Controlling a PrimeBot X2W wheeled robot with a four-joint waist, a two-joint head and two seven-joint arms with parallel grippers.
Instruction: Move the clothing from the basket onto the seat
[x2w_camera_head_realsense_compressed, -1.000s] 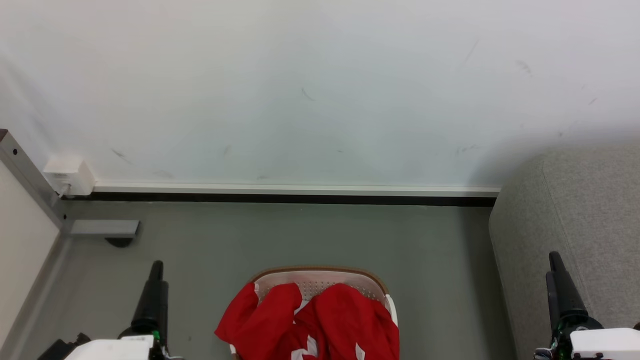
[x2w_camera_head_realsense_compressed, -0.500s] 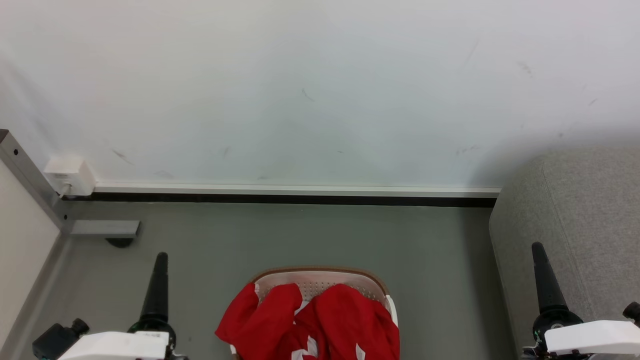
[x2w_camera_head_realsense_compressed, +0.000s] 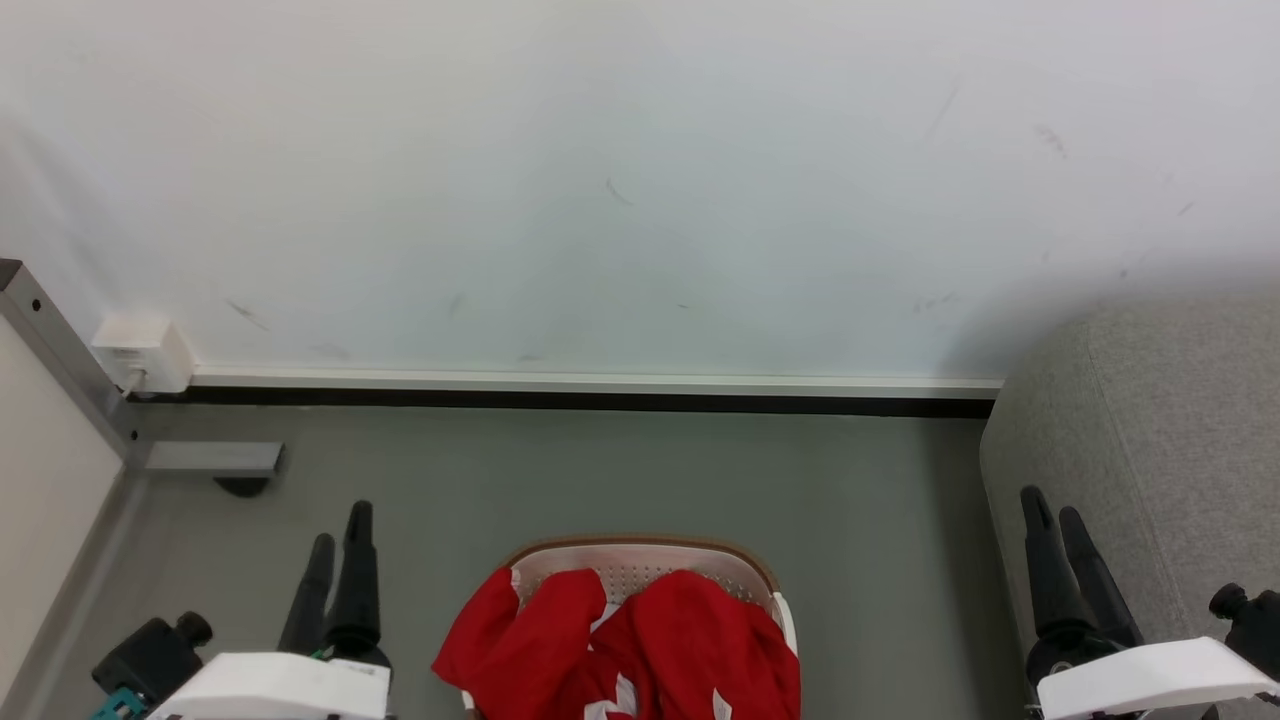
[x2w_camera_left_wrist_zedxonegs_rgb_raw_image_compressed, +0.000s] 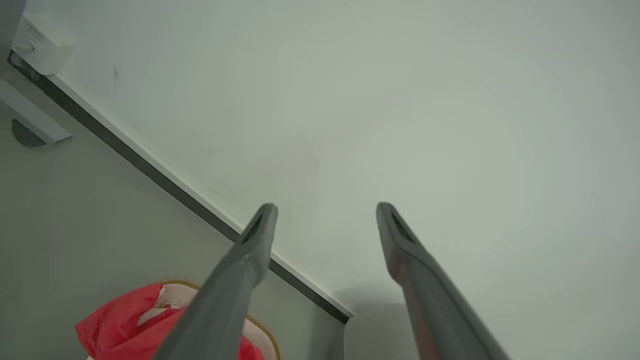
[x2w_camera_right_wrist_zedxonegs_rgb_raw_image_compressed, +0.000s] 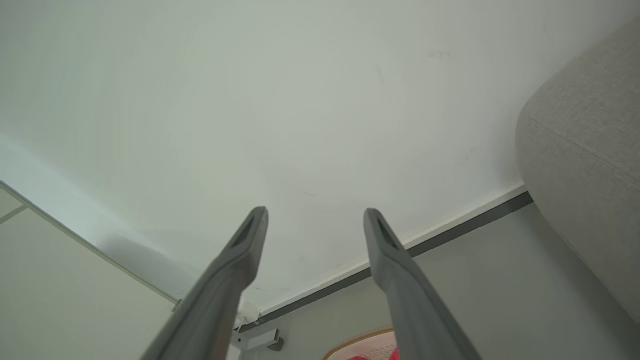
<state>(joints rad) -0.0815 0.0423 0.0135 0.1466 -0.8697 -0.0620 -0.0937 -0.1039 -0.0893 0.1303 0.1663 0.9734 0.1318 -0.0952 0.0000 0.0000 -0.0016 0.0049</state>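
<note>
Red clothes (x2w_camera_head_realsense_compressed: 650, 645) with bits of white, heaped in the basket (x2w_camera_head_realsense_compressed: 640, 570), one fold hanging over its left side, white basket with tiny holes and a brown rim, on the floor, big grey seat (x2w_camera_head_realsense_compressed: 1170, 450) off to the right, apart

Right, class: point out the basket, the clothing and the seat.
basket (x2w_camera_head_realsense_compressed: 640, 541): head view, brown far rim.
clothing (x2w_camera_head_realsense_compressed: 700, 640): head view, red fabric heap.
seat (x2w_camera_head_realsense_compressed: 1160, 430): head view, grey upholstered side.

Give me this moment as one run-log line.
left gripper: open, holding nothing | right gripper: open, holding nothing | clothing: in basket, untouched | seat: right of basket
</note>
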